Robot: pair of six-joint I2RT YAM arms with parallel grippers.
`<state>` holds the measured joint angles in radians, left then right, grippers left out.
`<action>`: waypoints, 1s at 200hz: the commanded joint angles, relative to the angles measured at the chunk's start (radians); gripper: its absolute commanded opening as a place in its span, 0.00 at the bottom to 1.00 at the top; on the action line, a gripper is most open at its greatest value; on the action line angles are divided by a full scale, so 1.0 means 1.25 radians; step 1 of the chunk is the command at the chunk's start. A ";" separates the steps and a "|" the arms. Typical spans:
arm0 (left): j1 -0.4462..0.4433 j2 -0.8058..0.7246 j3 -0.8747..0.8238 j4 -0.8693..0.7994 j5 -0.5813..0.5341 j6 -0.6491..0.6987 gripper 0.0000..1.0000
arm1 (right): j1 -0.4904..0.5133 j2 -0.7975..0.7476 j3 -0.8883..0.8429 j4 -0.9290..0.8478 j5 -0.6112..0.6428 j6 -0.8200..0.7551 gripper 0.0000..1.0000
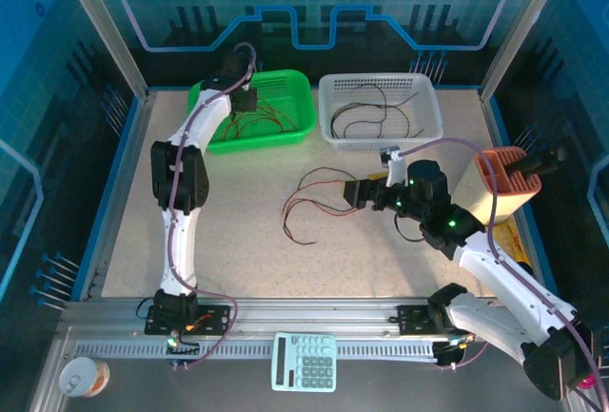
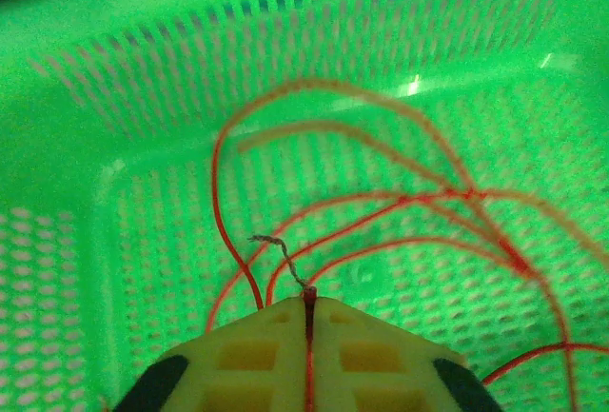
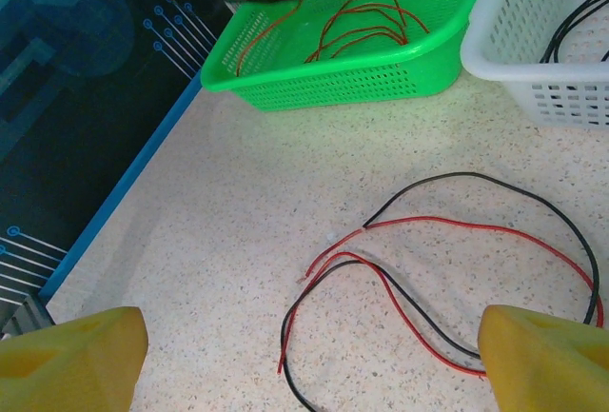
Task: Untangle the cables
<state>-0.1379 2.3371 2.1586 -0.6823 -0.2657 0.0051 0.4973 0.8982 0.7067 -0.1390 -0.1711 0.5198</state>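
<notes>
Two baskets, sorting by colour: green basket [image 1: 303, 88] at eleven o'clock, white basket [image 1: 381, 79] at one. Left gripper [image 2: 308, 312] pinching a red cable [image 2: 221, 193] inside the green, probably depositing. Right gripper [image 3: 309, 360] spread above tangled cables [image 1: 319, 198] mid-table, ready.

Glossy green plastic basket [image 3: 333, 84]

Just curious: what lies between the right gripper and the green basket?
Right wrist view: a loop of red and black cables on the table.
</notes>
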 commanded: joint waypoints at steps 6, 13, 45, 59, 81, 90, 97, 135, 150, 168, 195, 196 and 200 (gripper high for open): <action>-0.013 0.012 0.029 -0.070 -0.002 -0.013 0.35 | 0.014 -0.001 0.014 -0.037 0.016 0.001 0.91; -0.016 0.012 0.032 -0.071 0.006 -0.016 0.45 | 0.016 0.003 0.018 -0.036 0.017 0.002 0.91; -0.020 -0.001 0.095 -0.096 0.052 -0.042 0.72 | 0.035 0.032 0.031 -0.029 0.022 0.001 0.91; -0.020 -0.011 0.136 -0.109 0.076 -0.061 0.83 | 0.050 0.044 0.037 -0.030 0.028 0.003 0.90; -0.018 -0.037 0.191 -0.115 0.109 -0.092 0.99 | 0.075 0.054 0.041 -0.032 0.043 0.003 0.90; -0.017 -0.050 0.201 -0.110 0.123 -0.106 0.99 | 0.086 0.056 0.040 -0.036 0.051 0.003 0.90; -0.015 -0.059 0.212 -0.108 0.130 -0.116 0.99 | 0.093 0.056 0.040 -0.038 0.057 0.003 0.90; -0.014 -0.104 0.233 -0.093 0.134 -0.155 0.99 | 0.118 0.051 0.044 -0.048 0.075 0.003 0.90; -0.013 -0.122 0.233 -0.090 0.142 -0.165 0.99 | 0.124 0.052 0.046 -0.052 0.080 0.002 0.90; -0.013 -0.150 0.216 -0.090 0.159 -0.185 0.99 | 0.127 0.055 0.043 -0.052 0.087 0.002 0.90; -0.021 -0.235 0.089 -0.042 0.205 -0.216 0.99 | 0.131 0.073 0.042 -0.049 0.088 0.005 0.90; -0.022 -0.239 0.082 -0.039 0.206 -0.216 0.99 | 0.131 0.074 0.041 -0.049 0.088 0.005 0.90; -0.025 -0.257 0.055 -0.027 0.210 -0.218 0.99 | 0.132 0.077 0.042 -0.049 0.088 0.005 0.90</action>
<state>-0.1593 2.1414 2.3566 -0.7700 -0.0723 -0.2157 0.6426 0.9741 0.7303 -0.1871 -0.0807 0.5198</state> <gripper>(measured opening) 0.992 0.901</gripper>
